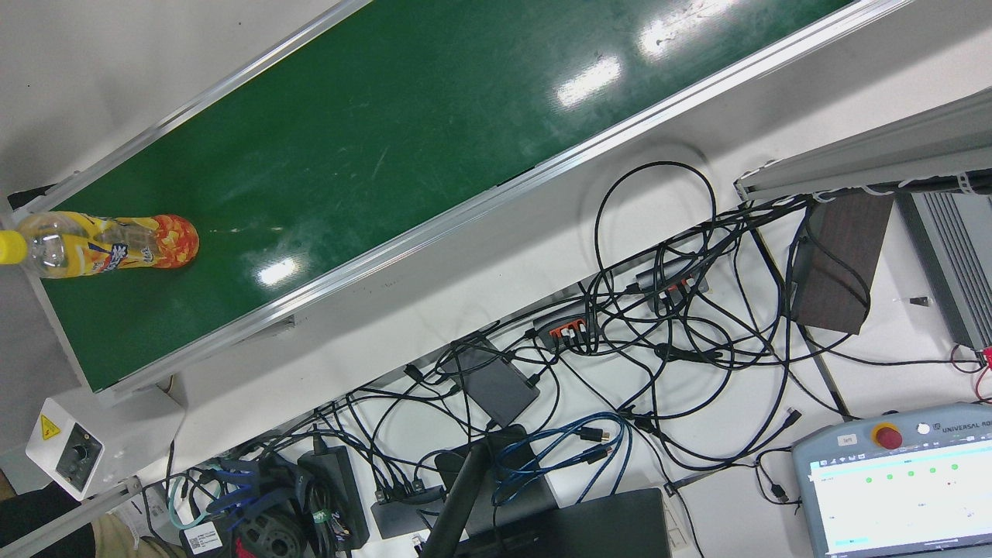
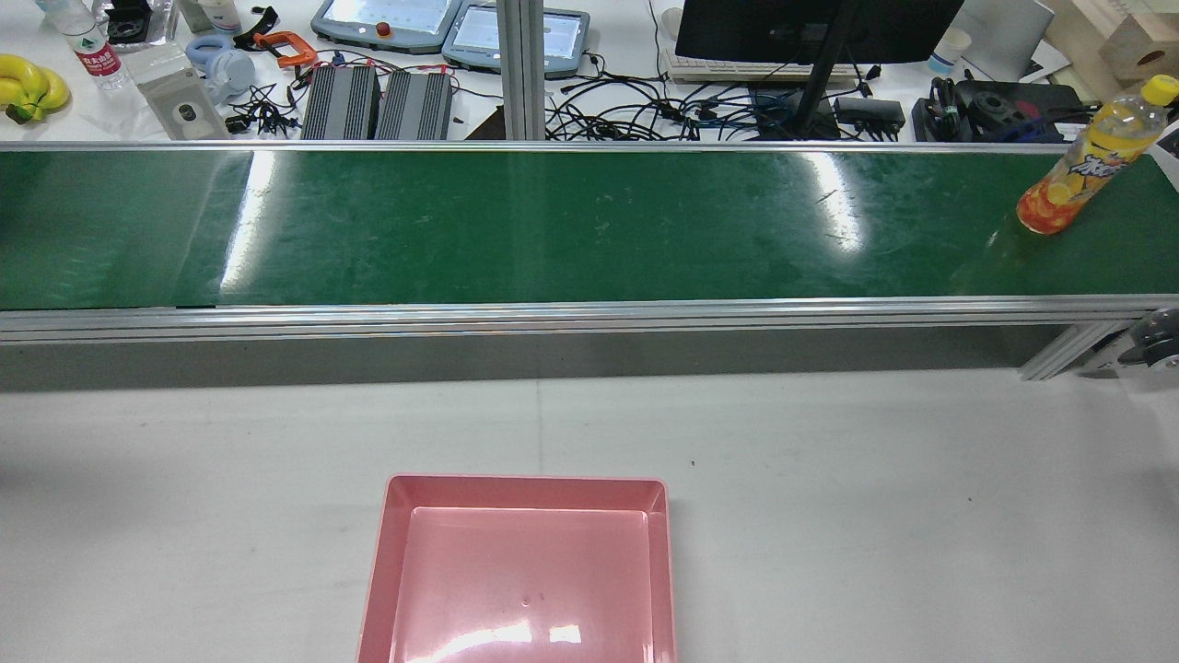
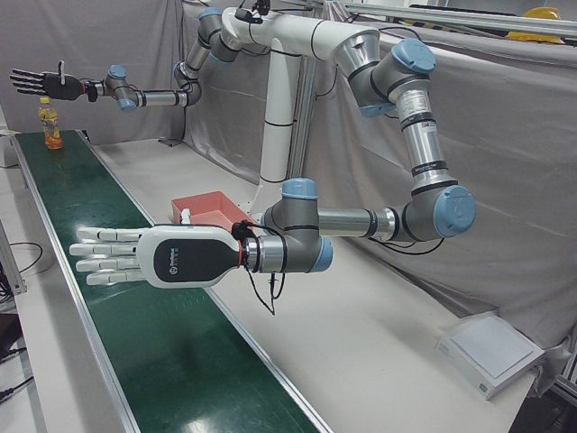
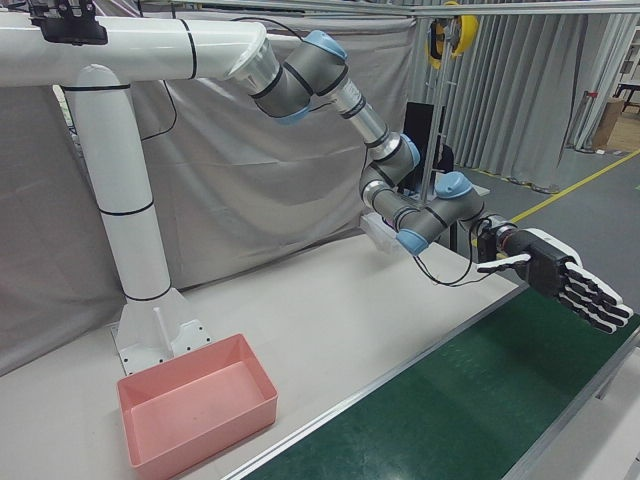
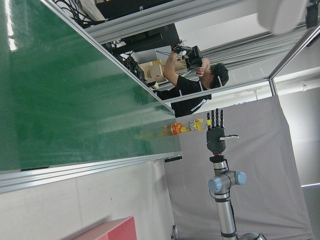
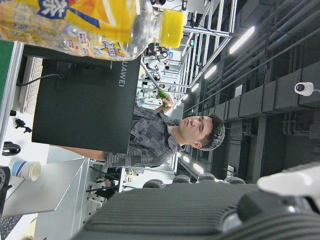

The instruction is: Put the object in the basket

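Green conveyor belt [image 2: 553, 230] carries one upright orange-drink bottle [image 2: 1087, 157] at its far right end, just beside the right hand [image 3: 41, 84], which hovers with fingers spread and holds nothing. In the right hand view the bottle [image 6: 90, 25] fills the frame's top edge, so that hand is judged to be lined up for the grasp. Left hand [image 3: 135, 257] hangs flat over the belt well apart from the bottle, fingers extended and apart, empty; presumably parked clear. Pink basket [image 2: 520, 571] sits empty on the table [image 2: 875, 516] between the arms, awaiting the bottle.
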`<state>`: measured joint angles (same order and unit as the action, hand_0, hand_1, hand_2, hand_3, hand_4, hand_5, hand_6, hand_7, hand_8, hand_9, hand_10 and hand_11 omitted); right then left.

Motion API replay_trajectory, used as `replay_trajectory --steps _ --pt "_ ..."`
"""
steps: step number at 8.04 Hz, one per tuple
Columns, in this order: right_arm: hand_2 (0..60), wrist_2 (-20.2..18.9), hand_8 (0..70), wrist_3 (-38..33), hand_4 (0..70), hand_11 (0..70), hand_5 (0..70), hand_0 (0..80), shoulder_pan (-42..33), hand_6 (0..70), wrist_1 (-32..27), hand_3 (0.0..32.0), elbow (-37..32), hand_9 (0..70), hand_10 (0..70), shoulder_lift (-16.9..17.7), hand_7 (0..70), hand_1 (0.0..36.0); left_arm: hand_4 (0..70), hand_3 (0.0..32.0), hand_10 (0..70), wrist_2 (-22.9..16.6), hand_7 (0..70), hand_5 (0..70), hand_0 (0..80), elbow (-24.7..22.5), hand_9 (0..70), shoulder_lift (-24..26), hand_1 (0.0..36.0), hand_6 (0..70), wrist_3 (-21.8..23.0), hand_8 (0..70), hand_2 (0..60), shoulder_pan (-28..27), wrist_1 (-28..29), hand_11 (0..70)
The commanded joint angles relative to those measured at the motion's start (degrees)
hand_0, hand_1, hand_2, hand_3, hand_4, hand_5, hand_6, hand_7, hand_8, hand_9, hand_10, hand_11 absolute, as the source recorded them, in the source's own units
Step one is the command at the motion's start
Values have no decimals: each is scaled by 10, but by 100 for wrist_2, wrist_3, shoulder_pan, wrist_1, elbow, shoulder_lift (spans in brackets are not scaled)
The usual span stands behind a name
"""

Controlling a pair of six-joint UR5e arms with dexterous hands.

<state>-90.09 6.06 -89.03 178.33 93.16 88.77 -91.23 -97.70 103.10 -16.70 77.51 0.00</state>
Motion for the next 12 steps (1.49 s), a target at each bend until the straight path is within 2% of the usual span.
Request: replay_trajectory --steps 1,12 --pt "0 0 0 0 0 0 0 0 0 0 0 0 0 0 0 9 0 0 0 0 0 0 7 86 638 -4 0 0 99 0 0 0 0 1 0 11" --pt "0 0 0 0 0 0 0 0 0 0 -9 0 -9 0 0 0 0 0 0 0 0 0 4 102 632 -39 0 0 97 0 0 0 0 1 -9 19"
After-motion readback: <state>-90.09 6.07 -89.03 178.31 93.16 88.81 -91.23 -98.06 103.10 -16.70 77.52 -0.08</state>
